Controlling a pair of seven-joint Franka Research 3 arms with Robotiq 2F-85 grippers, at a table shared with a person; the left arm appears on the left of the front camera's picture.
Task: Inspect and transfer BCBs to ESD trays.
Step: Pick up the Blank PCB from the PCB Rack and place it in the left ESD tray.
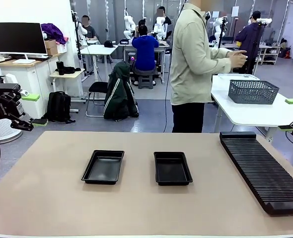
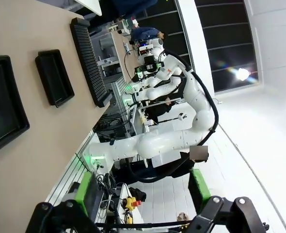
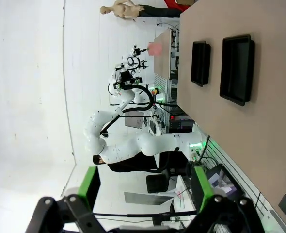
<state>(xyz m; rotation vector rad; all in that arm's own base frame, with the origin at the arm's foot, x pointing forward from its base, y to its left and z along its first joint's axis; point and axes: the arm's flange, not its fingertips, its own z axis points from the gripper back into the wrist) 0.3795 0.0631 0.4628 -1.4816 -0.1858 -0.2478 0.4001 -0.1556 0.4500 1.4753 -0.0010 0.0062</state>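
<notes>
1. The worktop [image 1: 42,203] is bare along its near edge and left side.
2. The left ESD tray [image 1: 103,167] and right ESD tray [image 1: 172,169] lie mid-worktop, a gap between.
3. A ribbed rack [image 1: 264,171] fills the right side.

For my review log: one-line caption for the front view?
Two empty ESD trays and a ribbed rack on the table; person stands beyond.

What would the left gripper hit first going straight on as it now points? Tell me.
Likely the right arm, at its white links; the open left gripper aims there, alongside the table. Depth is unclear.
</notes>
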